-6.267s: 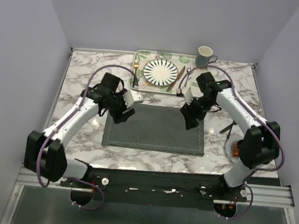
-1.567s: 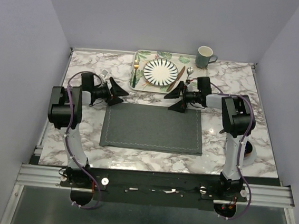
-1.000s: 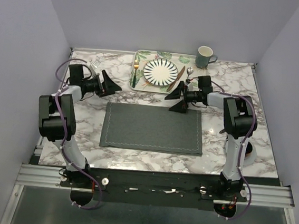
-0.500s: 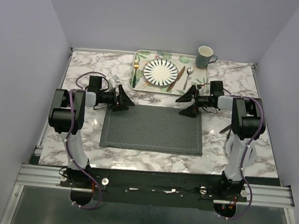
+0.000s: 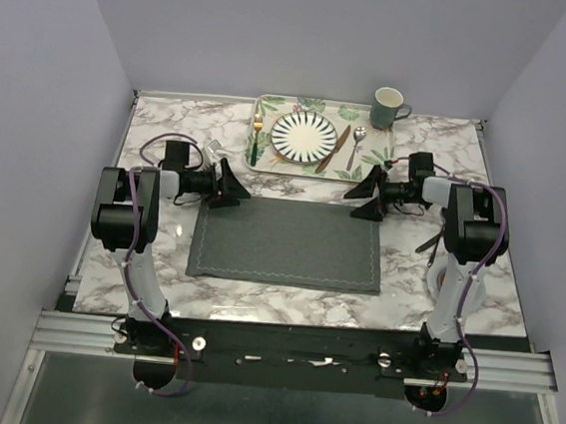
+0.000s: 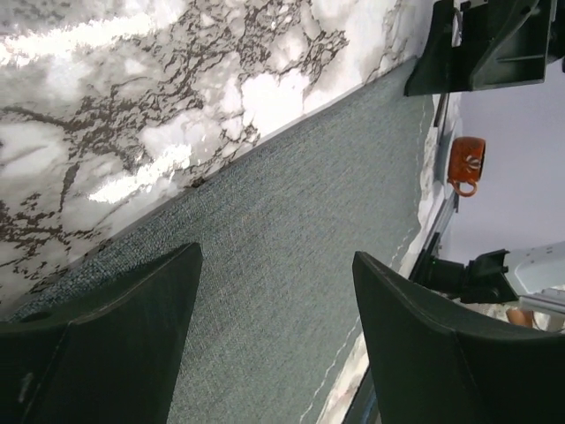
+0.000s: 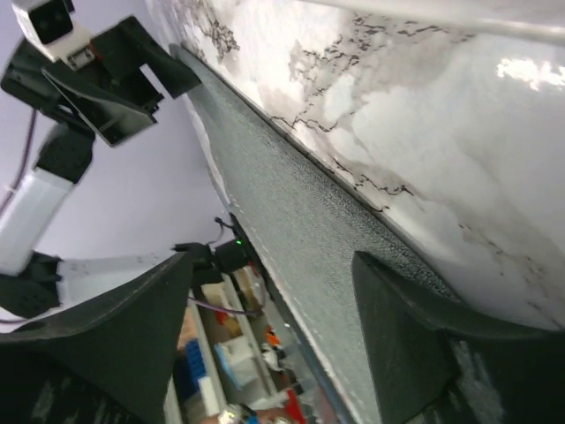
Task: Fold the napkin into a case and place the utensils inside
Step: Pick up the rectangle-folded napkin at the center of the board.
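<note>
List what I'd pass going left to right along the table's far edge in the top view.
Gold fork with dark green handle → black-and-white striped plate → brownish knife → silver spoon → grey-green ceramic mug.

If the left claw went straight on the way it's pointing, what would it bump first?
Probably the right gripper, facing it across the napkin's far edge. The left gripper may brush the napkin first; its height is unclear.

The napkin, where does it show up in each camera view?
Top external: napkin lying flat, centre of the marble table.
Left wrist: napkin fills the lower middle.
Right wrist: napkin is a diagonal band through the centre.
Shared landmark: marble table bordering the napkin's edge.
</note>
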You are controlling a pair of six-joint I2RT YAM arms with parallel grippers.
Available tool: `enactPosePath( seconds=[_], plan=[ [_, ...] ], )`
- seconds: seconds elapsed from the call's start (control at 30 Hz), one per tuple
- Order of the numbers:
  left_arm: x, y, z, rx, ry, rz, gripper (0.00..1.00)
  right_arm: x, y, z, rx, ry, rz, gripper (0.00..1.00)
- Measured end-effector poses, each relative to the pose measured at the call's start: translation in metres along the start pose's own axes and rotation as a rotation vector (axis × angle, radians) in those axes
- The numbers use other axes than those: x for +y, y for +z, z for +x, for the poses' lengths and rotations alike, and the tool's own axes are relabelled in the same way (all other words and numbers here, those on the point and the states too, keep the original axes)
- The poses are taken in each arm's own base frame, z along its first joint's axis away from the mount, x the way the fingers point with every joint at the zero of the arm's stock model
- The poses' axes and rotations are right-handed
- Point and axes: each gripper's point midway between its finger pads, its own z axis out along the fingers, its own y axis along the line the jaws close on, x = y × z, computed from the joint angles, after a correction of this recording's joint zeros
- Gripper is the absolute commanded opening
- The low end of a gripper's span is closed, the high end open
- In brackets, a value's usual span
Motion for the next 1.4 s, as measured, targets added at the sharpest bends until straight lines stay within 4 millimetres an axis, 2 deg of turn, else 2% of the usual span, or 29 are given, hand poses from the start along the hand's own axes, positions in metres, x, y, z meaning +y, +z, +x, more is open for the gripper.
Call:
enactPosePath(
  seconds=[0.1, 0.13, 0.23, 0.27, 0.33, 0.4, 0.5, 0.63, 0.7, 0.77, 0.87, 0.97, 1.0, 1.03, 1.1, 1.13, 1.27, 1.4],
  plan=[
    [-0.004, 0.002, 0.0, 0.019, 0.086, -0.03, 0.71, -0.002, -0.004, 0.002, 0.008, -0.033, 0.035, 0.49],
    [-0.008, 0.002, 0.0, 0.026, 0.132, -0.041, 0.6, -0.001, -0.008, 0.006, 0.014, -0.063, 0.059, 0.47],
    [-0.036, 0.007, 0.0, 0.061, 0.327, -0.053, 0.47, 0.012, -0.023, 0.019, 0.023, -0.156, 0.098, 0.45],
    [-0.052, 0.006, 0.002, 0.068, 0.403, -0.051, 0.46, 0.018, -0.03, 0.023, 0.022, -0.193, 0.113, 0.44],
    [-0.068, 0.004, 0.007, 0.082, 0.505, -0.058, 0.44, 0.029, -0.045, 0.036, 0.022, -0.318, 0.162, 0.45],
    [-0.072, -0.001, 0.012, 0.109, 0.564, -0.09, 0.45, 0.035, -0.056, 0.049, 0.027, -0.419, 0.208, 0.47],
    [-0.058, -0.006, 0.022, 0.178, 0.605, -0.169, 0.45, 0.026, -0.062, 0.064, 0.065, -0.492, 0.283, 0.47],
    [-0.021, -0.016, 0.054, 0.345, 0.607, -0.311, 0.44, 0.005, -0.052, 0.078, 0.159, -0.544, 0.366, 0.47],
    [-0.007, -0.017, 0.063, 0.417, 0.613, -0.361, 0.42, -0.005, -0.048, 0.083, 0.197, -0.55, 0.395, 0.46],
    [0.01, -0.014, 0.063, 0.483, 0.62, -0.419, 0.41, -0.015, -0.042, 0.088, 0.242, -0.546, 0.418, 0.46],
    [0.02, -0.009, 0.047, 0.526, 0.651, -0.468, 0.4, -0.028, -0.041, 0.093, 0.285, -0.527, 0.447, 0.46],
    [0.032, -0.003, 0.01, 0.523, 0.737, -0.546, 0.41, -0.028, -0.041, 0.096, 0.294, -0.522, 0.449, 0.47],
    [0.033, -0.001, 0.002, 0.52, 0.751, -0.558, 0.45, -0.028, -0.041, 0.097, 0.295, -0.521, 0.448, 0.47],
    [0.036, 0.001, -0.012, 0.51, 0.774, -0.58, 0.55, -0.027, -0.042, 0.097, 0.297, -0.519, 0.447, 0.48],
    [0.038, 0.002, -0.033, 0.482, 0.798, -0.605, 0.61, -0.027, -0.042, 0.098, 0.296, -0.513, 0.445, 0.5],
    [0.038, 0.0, -0.04, 0.463, 0.794, -0.608, 0.68, -0.025, -0.042, 0.098, 0.293, -0.512, 0.445, 0.5],
    [0.029, -0.027, -0.054, 0.357, 0.713, -0.612, 0.76, -0.017, -0.044, 0.098, 0.265, -0.503, 0.444, 0.53],
    [0.017, -0.076, -0.061, 0.22, 0.607, -0.648, 0.79, -0.015, -0.046, 0.104, 0.244, -0.468, 0.448, 0.56]
  ],
)
